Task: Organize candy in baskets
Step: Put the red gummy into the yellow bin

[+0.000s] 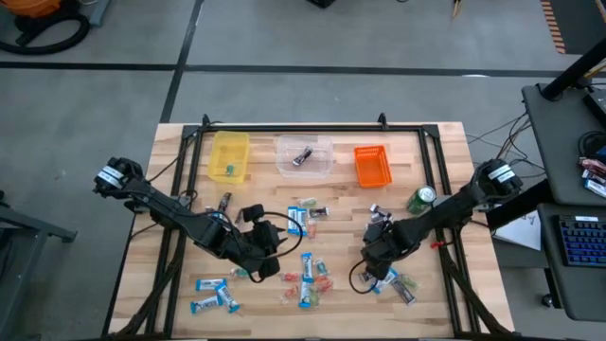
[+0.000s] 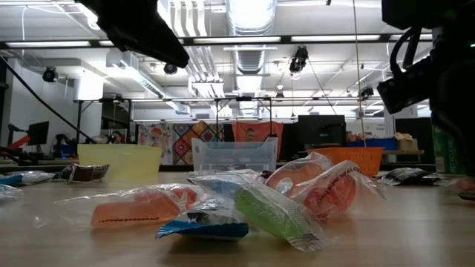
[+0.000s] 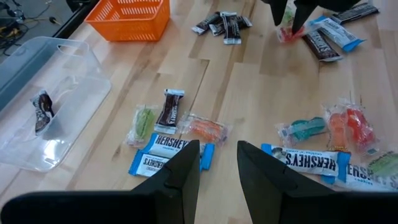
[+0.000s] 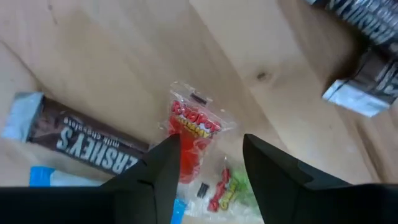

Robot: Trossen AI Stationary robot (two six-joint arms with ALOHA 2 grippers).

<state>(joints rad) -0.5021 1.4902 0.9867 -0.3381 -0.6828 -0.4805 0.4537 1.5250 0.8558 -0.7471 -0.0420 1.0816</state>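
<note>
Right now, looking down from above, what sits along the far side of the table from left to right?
Yellow basket → clear basket → orange basket → green can, set a little nearer than the baskets.

Bright, even overhead lighting, soft shadows.
Ceiling tube lights are glaring in the low view; the nearest candy is blurring, and wrappers beneath the right pincer are smearing on the worktop.
</note>
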